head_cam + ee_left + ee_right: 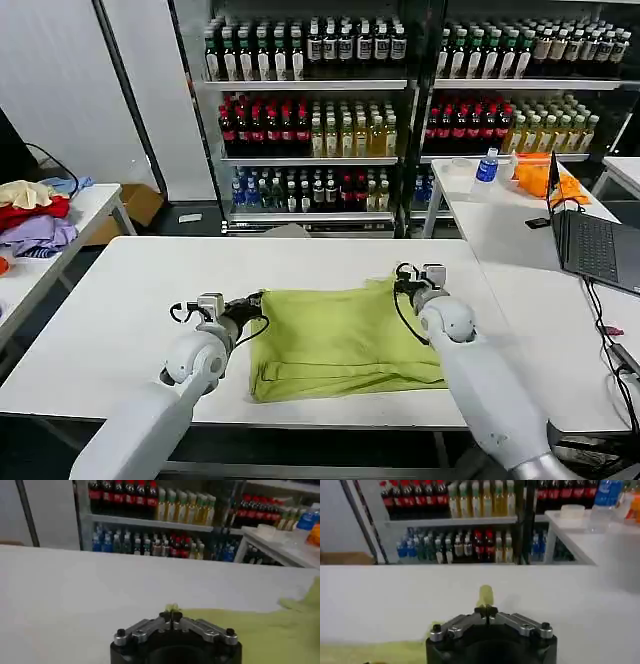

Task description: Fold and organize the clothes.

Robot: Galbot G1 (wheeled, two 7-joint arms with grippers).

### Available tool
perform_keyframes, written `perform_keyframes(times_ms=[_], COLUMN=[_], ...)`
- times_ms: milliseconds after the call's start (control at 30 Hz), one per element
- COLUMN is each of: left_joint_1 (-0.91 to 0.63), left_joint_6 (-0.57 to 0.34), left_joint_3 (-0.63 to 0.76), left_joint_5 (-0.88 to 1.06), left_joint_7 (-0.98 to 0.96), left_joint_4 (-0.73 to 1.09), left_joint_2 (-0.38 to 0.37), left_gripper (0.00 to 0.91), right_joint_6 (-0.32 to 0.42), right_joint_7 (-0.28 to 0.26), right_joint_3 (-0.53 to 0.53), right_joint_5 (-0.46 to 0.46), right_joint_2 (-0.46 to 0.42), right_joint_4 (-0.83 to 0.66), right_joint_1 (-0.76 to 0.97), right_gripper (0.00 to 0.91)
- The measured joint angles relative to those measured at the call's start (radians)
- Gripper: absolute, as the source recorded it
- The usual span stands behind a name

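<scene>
Lime T-shirt (340, 338) lies folded mid-frame on the white table (120, 300). Left gripper (256, 303) pinches its upper left corner, right gripper (400, 281) clamps the upper right, both w/ fingers together on cloth.

T-shirt (340, 338) on table (120, 300), between grippers

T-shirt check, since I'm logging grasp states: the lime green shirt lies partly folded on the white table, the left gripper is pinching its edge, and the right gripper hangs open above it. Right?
Not quite. The right gripper is shut on the T-shirt too: the right wrist view shows green fabric pinched there. The left gripper does pinch its edge on the white table.
</scene>
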Motion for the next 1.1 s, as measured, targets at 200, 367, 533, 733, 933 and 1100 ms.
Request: perform_keyframes(times_ms=[200,367,533,733,933,1100], left_joint_1=[0.058,0.122,0.189,0.266,0.324,0.346], left_joint_6=[0.0,0.003,0.004,0.003,-0.001,-0.002], left_joint_3=[-0.024,-0.045,-0.061,-0.063,-0.068,-0.073], left_joint_5=[-0.002,-0.003,0.002,0.027,0.06,0.087], left_joint_7=[-0.002,-0.004,-0.003,0.011,0.019,0.025], left_joint_4=[-0.081,-0.155,-0.219,-0.271,-0.284,-0.284], left_joint_2=[0.029,0.054,0.075,0.084,0.092,0.09], left_gripper=[0.04,0.04,0.04,0.04,0.464,0.907], right_joint_6=[-0.003,-0.003,-0.003,0.001,0.001,-0.004], right_joint_7=[-0.001,-0.003,-0.001,-0.002,0.004,0.01], right_joint_3=[0.057,0.119,0.184,0.249,0.276,0.281], right_joint_5=[-0.005,-0.011,-0.019,-0.04,-0.069,-0.095], right_joint_2=[-0.046,-0.081,-0.097,-0.095,-0.082,-0.064], right_joint_4=[0.156,0.283,0.384,0.46,0.491,0.498], right_joint_1=[-0.116,-0.239,-0.351,-0.471,-0.548,-0.576], right_gripper=[0.0,0.0,0.0,0.0,0.071,0.907])
